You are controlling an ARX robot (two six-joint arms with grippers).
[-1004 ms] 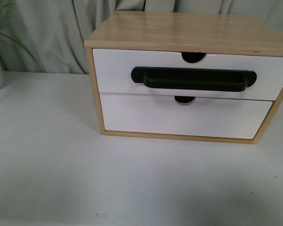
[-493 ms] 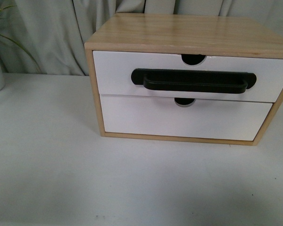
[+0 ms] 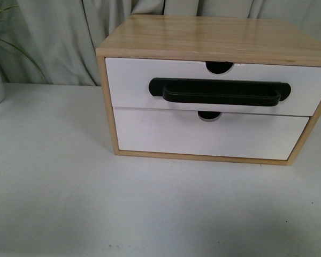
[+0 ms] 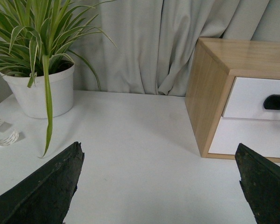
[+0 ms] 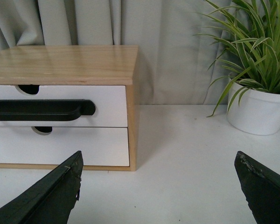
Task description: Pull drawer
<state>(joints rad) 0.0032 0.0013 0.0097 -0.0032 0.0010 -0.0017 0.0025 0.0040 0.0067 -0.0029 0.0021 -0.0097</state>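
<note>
Wrist views show left gripper, right gripper, both spread, front view only closed drawer

A white table carries a wood cabinet; a white plant pot stands left of it, a second pot right of it; a curled white strip lies near the left one.

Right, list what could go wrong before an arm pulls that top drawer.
The cabinet looks unfixed on the table; tugging the black bar handle may drag the box instead of sliding the drawer.
The left tool and right tool are open, short of the handle; a finger could slip off it.
The potted plant near the left tool could get brushed.
</note>
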